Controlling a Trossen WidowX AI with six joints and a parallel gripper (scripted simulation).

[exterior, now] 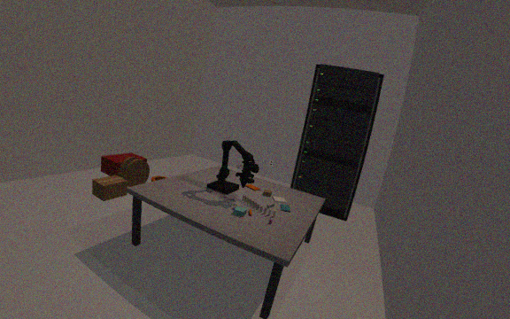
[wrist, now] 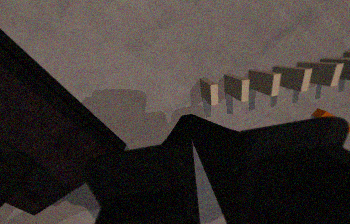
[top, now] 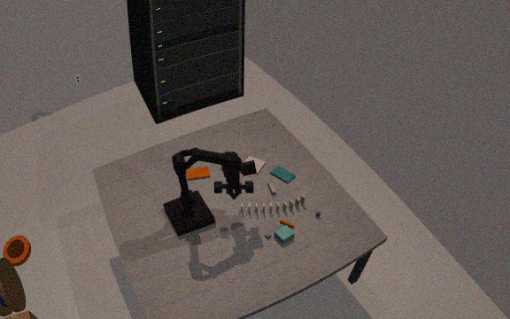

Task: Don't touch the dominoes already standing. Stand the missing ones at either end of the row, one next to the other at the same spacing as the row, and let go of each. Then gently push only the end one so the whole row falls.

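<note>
From the top, the gripper (top: 234, 195) (exterior: 243, 184) (wrist: 187, 120) hangs above the worktop (top: 149, 186) (exterior: 184, 208), shut with nothing between its fingers. The row of dominoes (top: 271, 208) (exterior: 255, 204) (wrist: 263, 82) stands upright, its far end toward the worktop's right-hand edge; a teal box (top: 284, 233) (exterior: 239, 211) sits between the row and the front edge.

In the exterior view, the row runs toward the near right corner, the black arm (top: 206, 156) (exterior: 225, 159) behind it.

The wrist view shows the closed fingertips apart from the nearest dominoes.
</note>
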